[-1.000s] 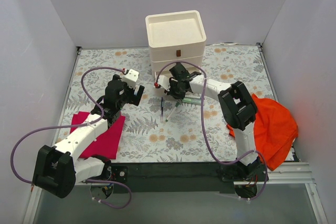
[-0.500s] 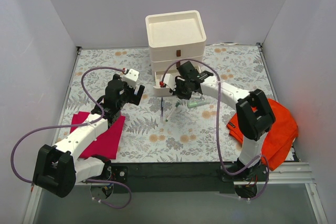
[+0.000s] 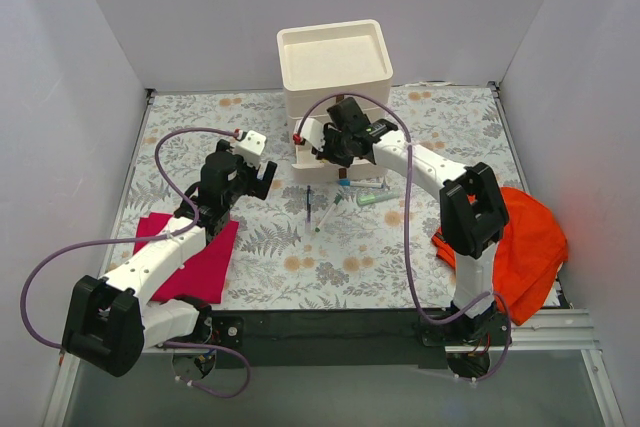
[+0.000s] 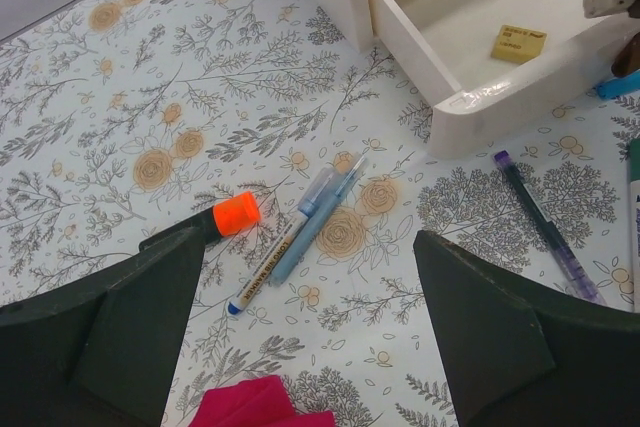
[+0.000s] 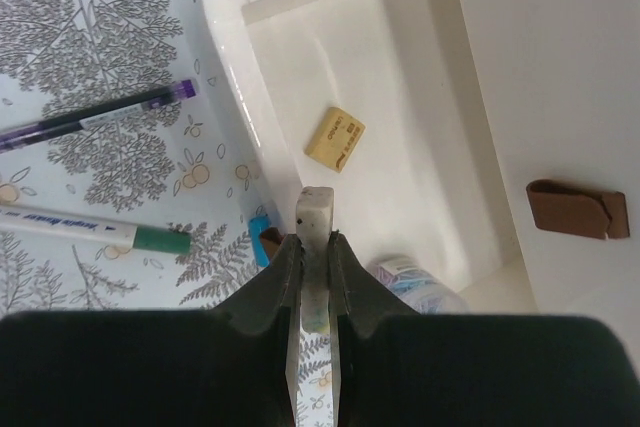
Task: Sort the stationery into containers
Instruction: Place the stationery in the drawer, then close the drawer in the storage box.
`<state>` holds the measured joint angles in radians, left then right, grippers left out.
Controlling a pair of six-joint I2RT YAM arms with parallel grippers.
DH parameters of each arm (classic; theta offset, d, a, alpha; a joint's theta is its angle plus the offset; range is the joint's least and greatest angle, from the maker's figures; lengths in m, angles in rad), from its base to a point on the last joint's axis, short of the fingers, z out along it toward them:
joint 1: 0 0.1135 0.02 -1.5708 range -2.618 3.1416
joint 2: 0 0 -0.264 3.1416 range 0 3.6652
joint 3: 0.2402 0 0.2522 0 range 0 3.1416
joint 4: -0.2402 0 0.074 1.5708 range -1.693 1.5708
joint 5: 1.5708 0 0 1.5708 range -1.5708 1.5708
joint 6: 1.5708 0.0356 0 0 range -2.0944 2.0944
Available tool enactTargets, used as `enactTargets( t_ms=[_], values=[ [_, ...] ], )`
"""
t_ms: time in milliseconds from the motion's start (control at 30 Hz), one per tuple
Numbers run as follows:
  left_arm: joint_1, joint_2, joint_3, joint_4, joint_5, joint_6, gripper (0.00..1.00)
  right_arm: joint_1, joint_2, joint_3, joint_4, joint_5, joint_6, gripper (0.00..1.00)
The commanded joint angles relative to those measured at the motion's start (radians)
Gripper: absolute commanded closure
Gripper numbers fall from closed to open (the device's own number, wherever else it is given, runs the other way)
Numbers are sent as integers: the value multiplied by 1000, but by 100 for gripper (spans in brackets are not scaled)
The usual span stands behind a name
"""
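Note:
The cream-white stacked drawers (image 3: 337, 97) stand at the back with a shallow tray (image 3: 333, 55) on top. The bottom drawer (image 5: 235, 67) is pulled open and holds a tan block (image 5: 335, 137). My right gripper (image 5: 315, 247) is shut on a small white block (image 5: 316, 215) over the drawer's front rim. A purple pen (image 5: 95, 117) and a teal-capped white marker (image 5: 90, 229) lie on the table beside it. My left gripper (image 4: 310, 347) is open and empty above the table, near an orange-capped marker (image 4: 262, 259) and a blue pen (image 4: 315, 217).
A magenta cloth (image 3: 190, 257) lies at the near left, and an orange cloth (image 3: 520, 242) at the right edge. A clear item (image 5: 415, 282) with blue and purple marks shows under my right gripper. More pens (image 3: 365, 192) lie in front of the drawers. Walls enclose the table.
My right gripper has moved back from the pens on the table to the open drawer, carrying the white block. The left arm has not moved.

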<state>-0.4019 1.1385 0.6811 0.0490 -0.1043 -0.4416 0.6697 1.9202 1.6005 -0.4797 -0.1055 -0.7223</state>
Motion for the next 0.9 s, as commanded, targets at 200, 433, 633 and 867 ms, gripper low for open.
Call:
enactTargets(
  t_ms=[200, 433, 633, 867],
  values=[
    [-8, -28, 20, -1, -9, 6, 13, -7, 82, 104, 70, 76, -32, 85],
    [-8, -11, 23, 12, 2, 4, 13, -7, 77, 67, 119, 128, -32, 68],
    [-6, -5, 32, 12, -1, 7, 13, -13, 76, 67, 125, 167, 3, 59],
    [-6, -5, 21, 15, -21, 0, 13, -41, -113, -155, 96, -71, -73, 99]
  ],
)
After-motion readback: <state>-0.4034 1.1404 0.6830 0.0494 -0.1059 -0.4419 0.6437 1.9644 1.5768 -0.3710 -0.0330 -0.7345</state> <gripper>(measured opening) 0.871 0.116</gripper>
